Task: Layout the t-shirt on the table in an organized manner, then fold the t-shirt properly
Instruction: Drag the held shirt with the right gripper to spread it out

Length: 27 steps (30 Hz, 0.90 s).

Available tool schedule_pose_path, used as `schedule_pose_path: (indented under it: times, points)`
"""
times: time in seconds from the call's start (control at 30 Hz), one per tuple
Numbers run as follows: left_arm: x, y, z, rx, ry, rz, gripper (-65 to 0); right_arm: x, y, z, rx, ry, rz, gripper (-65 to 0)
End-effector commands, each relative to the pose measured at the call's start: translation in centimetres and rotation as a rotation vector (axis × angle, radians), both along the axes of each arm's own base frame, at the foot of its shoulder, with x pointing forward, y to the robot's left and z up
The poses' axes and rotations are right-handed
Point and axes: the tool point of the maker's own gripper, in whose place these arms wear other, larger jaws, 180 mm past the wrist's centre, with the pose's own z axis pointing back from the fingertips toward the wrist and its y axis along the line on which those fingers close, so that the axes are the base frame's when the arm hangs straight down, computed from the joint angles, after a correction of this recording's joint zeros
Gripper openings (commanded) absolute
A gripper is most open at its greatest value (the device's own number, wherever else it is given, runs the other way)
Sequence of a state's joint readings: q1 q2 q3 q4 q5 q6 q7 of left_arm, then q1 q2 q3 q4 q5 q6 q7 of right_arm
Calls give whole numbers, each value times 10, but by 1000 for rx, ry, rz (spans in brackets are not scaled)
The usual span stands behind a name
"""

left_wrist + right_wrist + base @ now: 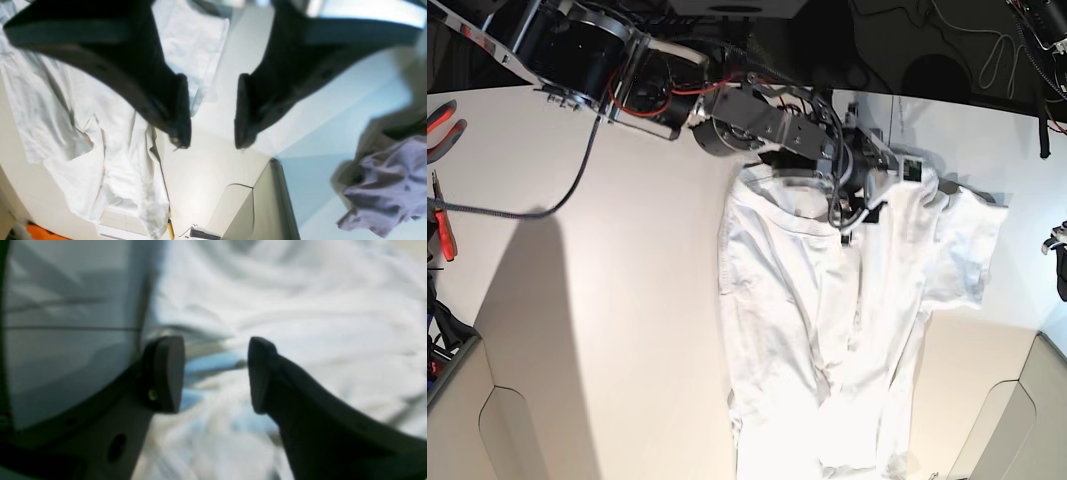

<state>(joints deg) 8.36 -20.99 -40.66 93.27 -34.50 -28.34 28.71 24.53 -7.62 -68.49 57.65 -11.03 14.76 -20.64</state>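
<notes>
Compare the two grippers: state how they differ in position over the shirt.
The right gripper hangs close over the t-shirt, cloth filling its view; the left gripper sits higher, with bare table below it and the shirt off to one side. Both have open jaws and hold nothing.

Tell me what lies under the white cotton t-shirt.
The wrinkled white cotton t-shirt lies on the matte white table, which shows bare all around it. The tabletop beneath the cloth is covered, so anything lying there cannot be seen.
</notes>
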Motion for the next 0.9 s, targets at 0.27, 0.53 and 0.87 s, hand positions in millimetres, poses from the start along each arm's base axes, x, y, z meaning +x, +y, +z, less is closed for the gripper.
schedule_pose_path:
  times: [0.27,0.53,0.87]
  points:
    - [5,2,19,12,-49,-10,-383,-6,3,-13,24,39,36,-346]
    - [5,2,20,0,-59,-12,-383,23,14,15,106,-149,9,-650]
    - [6,2,21,2,-65,-11,-384,67,45,173,436,-393,-95,-650]
